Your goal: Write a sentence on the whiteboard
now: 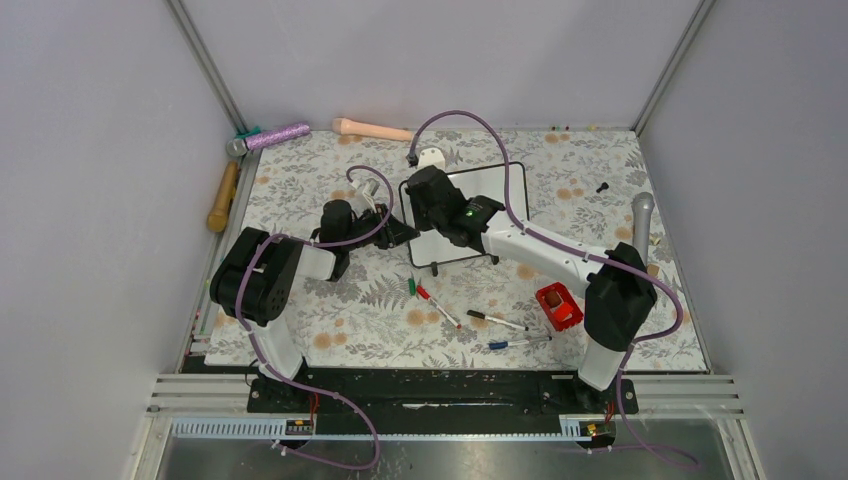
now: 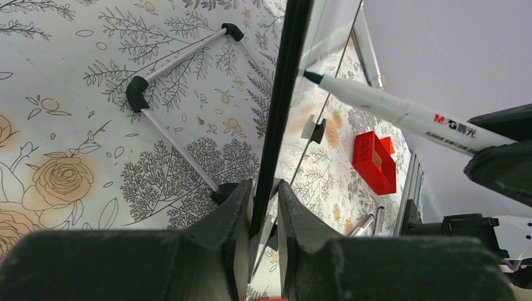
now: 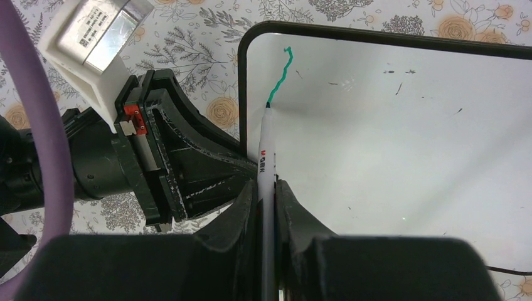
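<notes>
So, the red square bin (image 1: 547, 297) sits near-right of the whiteboard (image 3: 389, 144); we can't make out its contents. The board is glossy white with a thin black frame and rounded corners. The left gripper (image 2: 265, 207) clamps its left edge. The right gripper (image 3: 266, 200) is closed on a marker (image 3: 266, 150), tip touching the board's top-left at a wavy green stroke (image 3: 280, 75).

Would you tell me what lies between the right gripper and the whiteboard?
A marker held by the right gripper, its tip touching the whiteboard; the right wrist view shows it.
</notes>
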### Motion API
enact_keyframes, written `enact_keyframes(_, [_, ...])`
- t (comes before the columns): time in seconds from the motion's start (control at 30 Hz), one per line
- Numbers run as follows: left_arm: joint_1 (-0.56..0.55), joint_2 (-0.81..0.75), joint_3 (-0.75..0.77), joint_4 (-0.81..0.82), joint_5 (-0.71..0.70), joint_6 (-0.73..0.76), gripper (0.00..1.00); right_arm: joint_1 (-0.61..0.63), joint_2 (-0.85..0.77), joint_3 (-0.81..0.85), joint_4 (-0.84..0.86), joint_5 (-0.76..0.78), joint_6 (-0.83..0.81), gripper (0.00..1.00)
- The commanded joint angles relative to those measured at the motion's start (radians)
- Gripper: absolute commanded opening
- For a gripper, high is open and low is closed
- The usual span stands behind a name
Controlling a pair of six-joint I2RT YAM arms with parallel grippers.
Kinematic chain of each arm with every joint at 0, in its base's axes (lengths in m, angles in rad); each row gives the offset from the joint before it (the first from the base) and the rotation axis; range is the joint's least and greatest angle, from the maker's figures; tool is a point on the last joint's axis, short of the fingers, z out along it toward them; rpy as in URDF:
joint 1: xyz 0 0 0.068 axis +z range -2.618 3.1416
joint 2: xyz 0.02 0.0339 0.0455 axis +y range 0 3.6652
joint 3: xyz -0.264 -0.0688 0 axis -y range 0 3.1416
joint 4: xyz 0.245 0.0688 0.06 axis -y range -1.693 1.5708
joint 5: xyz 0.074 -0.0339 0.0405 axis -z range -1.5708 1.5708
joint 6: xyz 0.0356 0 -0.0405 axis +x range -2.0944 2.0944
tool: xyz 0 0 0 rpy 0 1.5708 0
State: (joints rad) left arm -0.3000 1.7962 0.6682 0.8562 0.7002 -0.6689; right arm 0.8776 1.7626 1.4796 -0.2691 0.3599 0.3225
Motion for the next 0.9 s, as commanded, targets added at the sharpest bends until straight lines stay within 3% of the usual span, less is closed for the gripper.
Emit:
enact_keyframes(0.0, [0.003, -0.012, 0.023, -0.036, -0.055, 0.02, 0.15, 0.008, -0.029, -0.006, -0.025, 0.001, 0.016, 0.0])
enact_keyframes(0.4, [0.002, -0.008, 0.025, -0.038, -0.055, 0.015, 0.15, 0.009, -0.171, -0.156, 0.195, 0.046, -0.025, 0.0])
enact_keyframes(0.87, [0.002, -0.009, 0.025, -0.037, -0.053, 0.014, 0.15, 0.009, -0.093, -0.046, 0.147, 0.062, -0.065, 0.0])
